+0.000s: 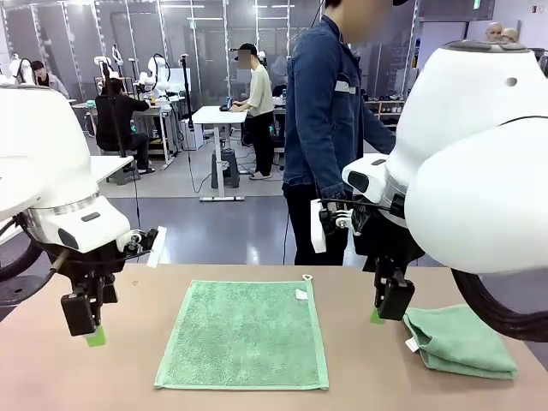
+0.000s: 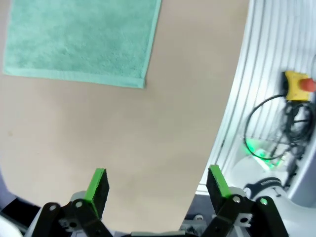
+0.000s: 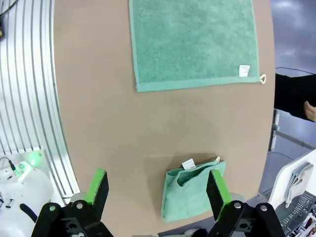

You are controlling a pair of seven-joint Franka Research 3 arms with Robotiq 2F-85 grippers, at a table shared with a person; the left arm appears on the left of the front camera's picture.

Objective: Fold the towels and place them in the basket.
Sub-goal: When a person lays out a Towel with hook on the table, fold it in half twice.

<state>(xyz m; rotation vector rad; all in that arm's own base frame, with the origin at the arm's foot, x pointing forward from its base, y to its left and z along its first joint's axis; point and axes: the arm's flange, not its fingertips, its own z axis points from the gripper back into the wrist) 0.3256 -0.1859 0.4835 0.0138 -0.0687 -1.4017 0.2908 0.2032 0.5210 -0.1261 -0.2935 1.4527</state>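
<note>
One flat towel [image 1: 244, 334] lies centred on my tan tabletop [image 1: 128, 381], a folded towel [image 1: 462, 341] rightward; a person [image 1: 330, 128] stands opposite. Left pincer [image 2: 157, 174] and right pincer [image 3: 157, 174] gape wide, empty.

L tool [image 1: 92, 332] & R tool [image 1: 383, 310]: both jaws wide apart, fingers downward.

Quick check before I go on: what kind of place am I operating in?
Probably a robotics lab: a yellow emergency-stop button box sits beside the tan table, and a person works at a white standing desk on the open floor behind.
</note>
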